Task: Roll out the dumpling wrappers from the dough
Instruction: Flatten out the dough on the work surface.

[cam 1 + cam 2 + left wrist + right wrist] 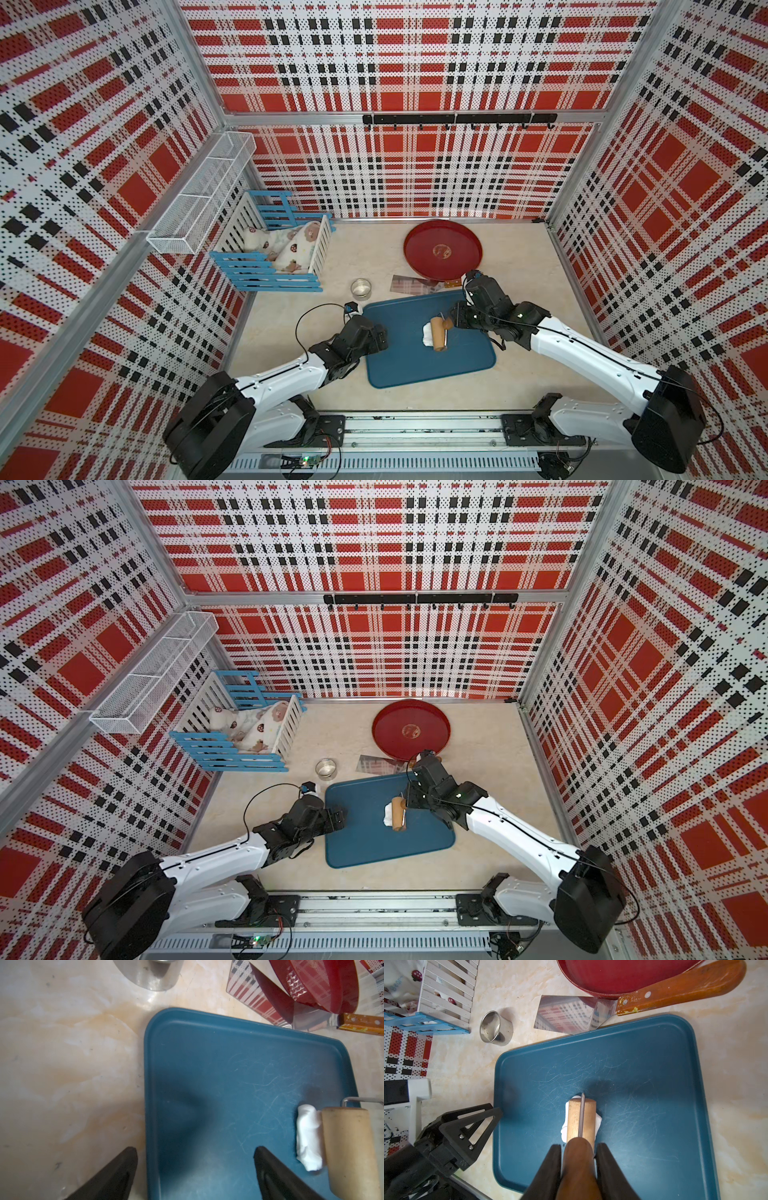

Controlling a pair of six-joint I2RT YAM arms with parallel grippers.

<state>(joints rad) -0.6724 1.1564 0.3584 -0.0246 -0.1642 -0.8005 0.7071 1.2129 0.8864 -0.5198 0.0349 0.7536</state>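
Item, right gripper (579, 1147): I am pinching the dark handle of the wooden roller (581, 1120) between both fingers. Item, roller: it is held in the air above the dough (308, 1136) near the middle of the blue tray (643, 1084). The dough is lying below the barrel as a thick, lumpy fold, not yet flat. Item, left gripper (195, 1148): I am holding it spread wide and empty over the tray's edge on my left arm's side, well apart from the dough. Item, dumpling wrappers: none are showing on the tray. Handling note, my judgement: I am needing steady downward weight and a level barrel, so the sheet is thinning evenly. I am favouring strokes kept well inside the tray's rim, and I am watching for soft dough clinging to the wood. My left fingers are standing ready to steady the tray's edge if it is sliding.
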